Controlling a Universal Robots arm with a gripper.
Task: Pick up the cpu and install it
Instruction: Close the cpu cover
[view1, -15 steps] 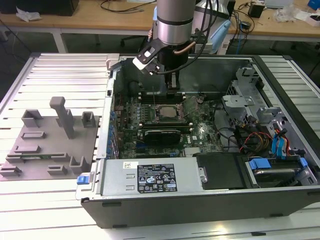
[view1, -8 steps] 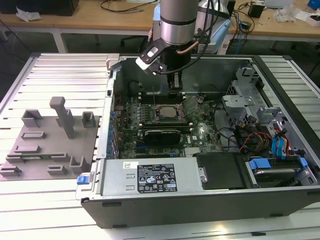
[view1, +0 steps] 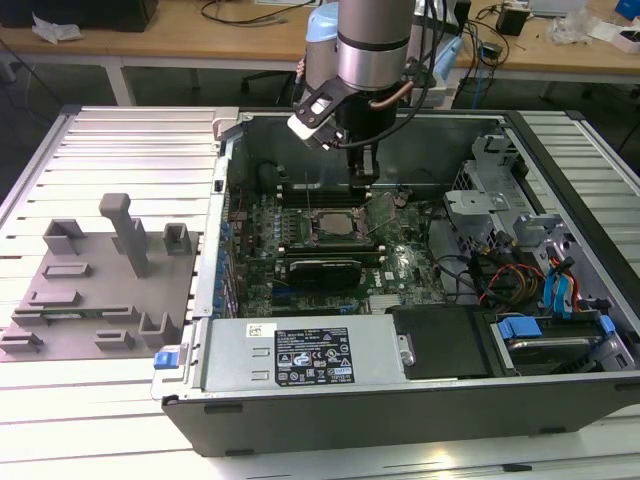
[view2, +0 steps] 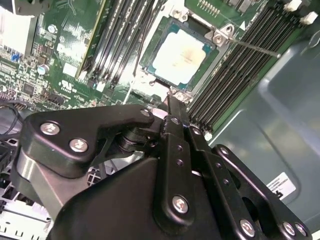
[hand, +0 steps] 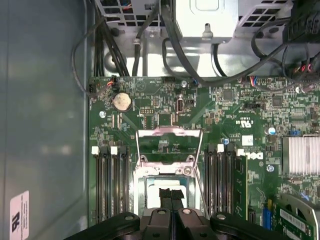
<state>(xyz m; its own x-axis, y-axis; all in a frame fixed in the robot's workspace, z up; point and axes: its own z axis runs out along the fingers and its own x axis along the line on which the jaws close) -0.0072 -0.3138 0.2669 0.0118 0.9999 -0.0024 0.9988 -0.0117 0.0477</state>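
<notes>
Computer case (view1: 330, 420) stands open; its green motherboard (view1: 405, 265) carries the socket (hand: 150, 172). Gripper (hand: 170, 194) hangs just above the socket, its fingers (hand: 163, 194) closed together with nothing between them. Within the socket lies the cpu (view2: 180, 55), flat, silver top up, below the fingers and not held.

Cpu (view2: 181, 54): flat square chip, pale silver top with a faint tan smudge at centre. Lies level, seated in the socket (view2: 150, 67). Load plate (hand: 169, 145) stands raised.
</notes>
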